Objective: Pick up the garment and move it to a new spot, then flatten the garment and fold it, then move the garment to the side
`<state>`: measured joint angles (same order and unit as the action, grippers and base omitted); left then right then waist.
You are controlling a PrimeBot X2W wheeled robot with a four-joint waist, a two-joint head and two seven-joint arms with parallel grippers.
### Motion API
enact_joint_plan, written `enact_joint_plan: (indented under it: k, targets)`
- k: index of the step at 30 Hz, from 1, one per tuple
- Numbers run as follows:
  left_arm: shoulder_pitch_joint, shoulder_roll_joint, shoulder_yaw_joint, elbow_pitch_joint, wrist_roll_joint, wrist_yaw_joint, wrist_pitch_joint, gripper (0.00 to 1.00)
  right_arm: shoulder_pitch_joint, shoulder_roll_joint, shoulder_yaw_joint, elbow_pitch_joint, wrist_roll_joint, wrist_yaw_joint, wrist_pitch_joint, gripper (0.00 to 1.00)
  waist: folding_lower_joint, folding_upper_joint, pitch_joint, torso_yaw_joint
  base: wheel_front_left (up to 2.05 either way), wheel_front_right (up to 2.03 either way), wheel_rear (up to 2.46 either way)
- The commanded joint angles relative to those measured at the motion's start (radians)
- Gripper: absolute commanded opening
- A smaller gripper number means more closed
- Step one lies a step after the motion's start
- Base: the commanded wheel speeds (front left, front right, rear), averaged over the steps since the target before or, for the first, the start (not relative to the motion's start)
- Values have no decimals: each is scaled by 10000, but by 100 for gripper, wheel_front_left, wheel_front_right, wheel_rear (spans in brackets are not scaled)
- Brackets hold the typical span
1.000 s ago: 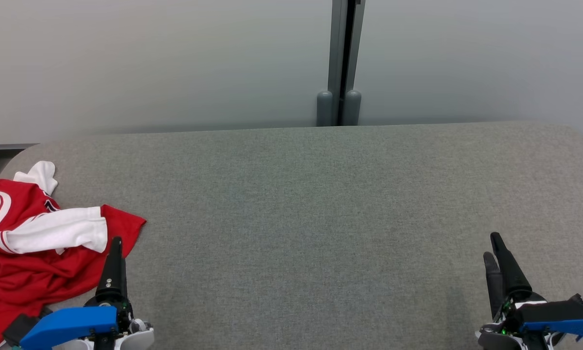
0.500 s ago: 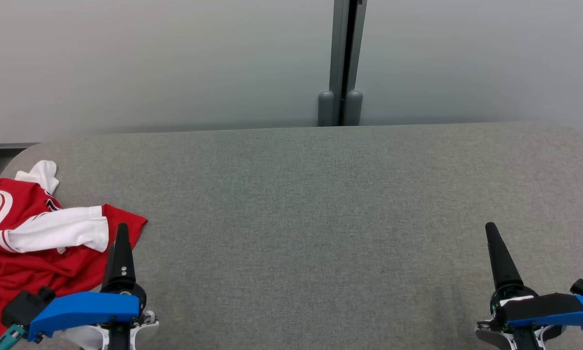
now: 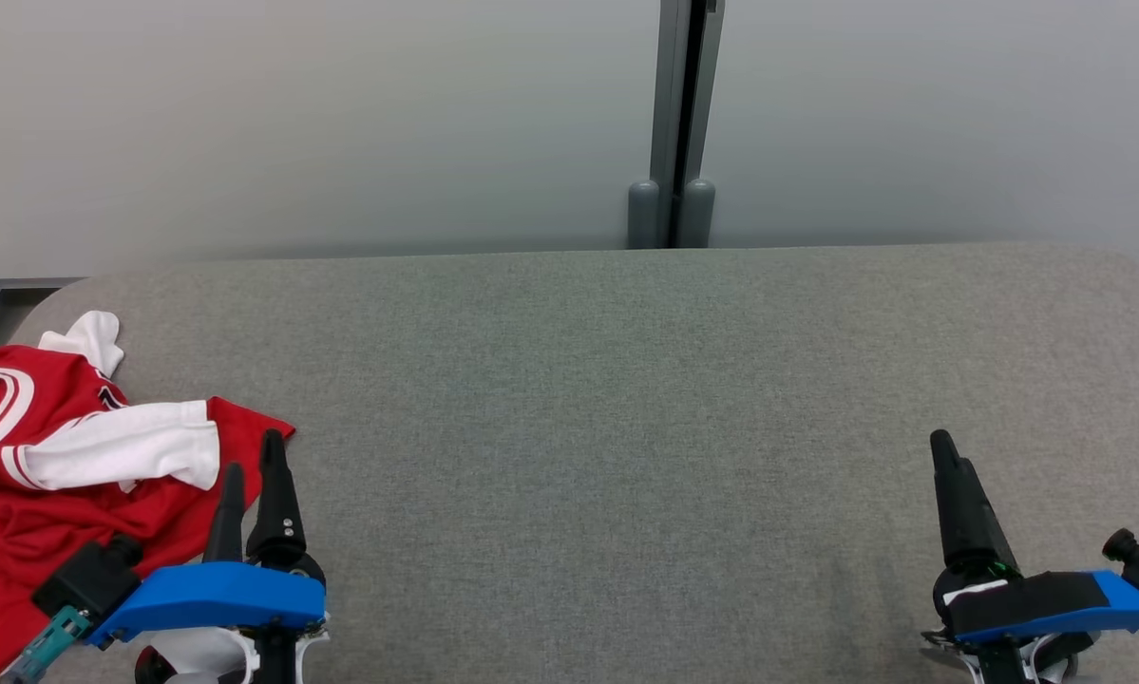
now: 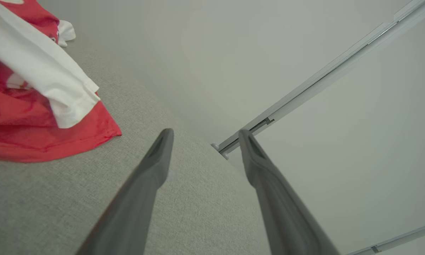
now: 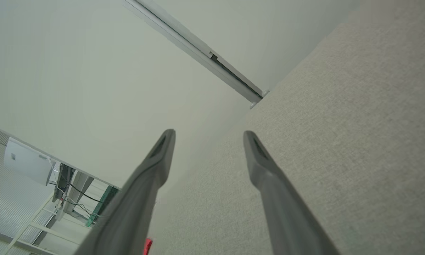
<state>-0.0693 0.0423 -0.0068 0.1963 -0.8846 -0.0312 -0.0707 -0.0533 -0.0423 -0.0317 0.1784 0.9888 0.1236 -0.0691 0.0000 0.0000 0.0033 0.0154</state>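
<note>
Garment (image 3: pixel 56 513) lies near-left on the table (image 3: pixel 626 399); left gripper (image 3: pixel 252 451) just right of it, seemingly apart; right gripper (image 3: pixel 939 442) near-right.

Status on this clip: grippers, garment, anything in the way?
Left gripper open, empty, beside garment. Right gripper open, empty, over table. Garment crumpled at table's left end, untouched. Nothing seen blocking.

Left gripper (image 3: pixel 252 451) fingers apart, right gripper (image 5: pixel 208 133) fingers apart

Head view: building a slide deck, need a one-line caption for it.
Open left gripper and open right gripper hover over the grey table; crumpled red-and-white garment lies far left, ungrasped.
</note>
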Motion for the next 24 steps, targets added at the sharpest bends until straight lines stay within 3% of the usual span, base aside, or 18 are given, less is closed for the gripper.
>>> enact_joint_plan:
  k: [1, 24]
  targets:
    - [-290, 81, -33, -104, 445, 63, -109, 100, -51, -73, 55, -95, -386, 72, -123, 100, 0, 0, -6, 10, 0, 0, 0]
    - [-279, 89, -421, 306, 3499, 299, -761, 100, 64, -89, 306, 17, -3346, 83, -778, 100, 0, 0, -51, 142, 0, 0, 0]
